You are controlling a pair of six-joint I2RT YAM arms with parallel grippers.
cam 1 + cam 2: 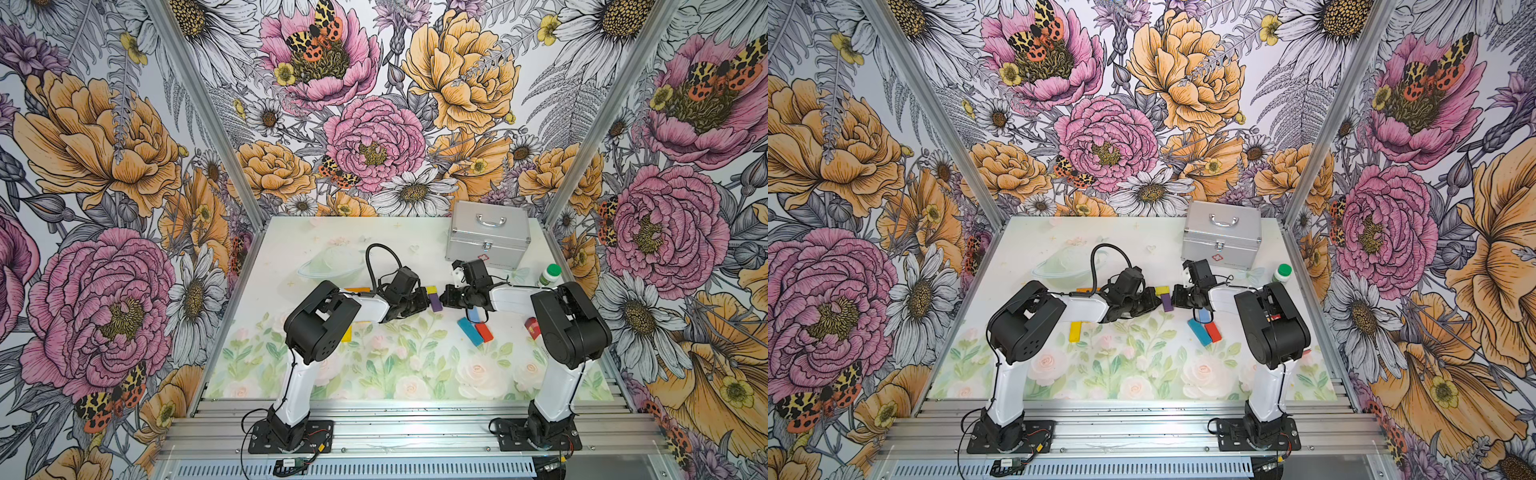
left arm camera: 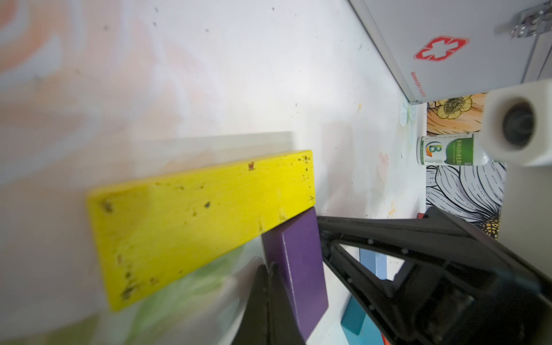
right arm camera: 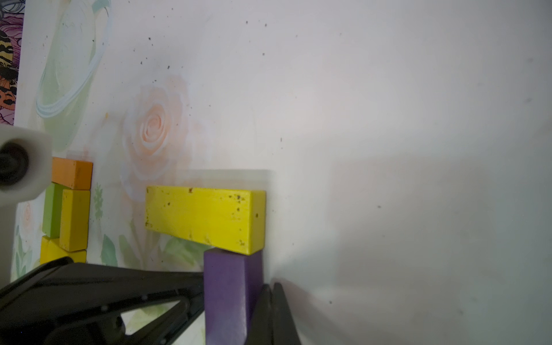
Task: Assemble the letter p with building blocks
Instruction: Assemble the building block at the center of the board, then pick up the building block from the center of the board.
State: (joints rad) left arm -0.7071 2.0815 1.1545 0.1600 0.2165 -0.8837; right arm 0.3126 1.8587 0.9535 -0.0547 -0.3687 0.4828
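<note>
Clenched shut, holding nothing: left fingers and right fingers, flanking the purple rectangular wooden block at the middle of the desk. Probably nudging rather than gripping, to square its end against the flat yellow wooden block, touching at one corner like a p's bowl.

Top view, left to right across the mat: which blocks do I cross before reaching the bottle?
Near yellow block → purple block → blue block → red block → green-capped bottle.
</note>
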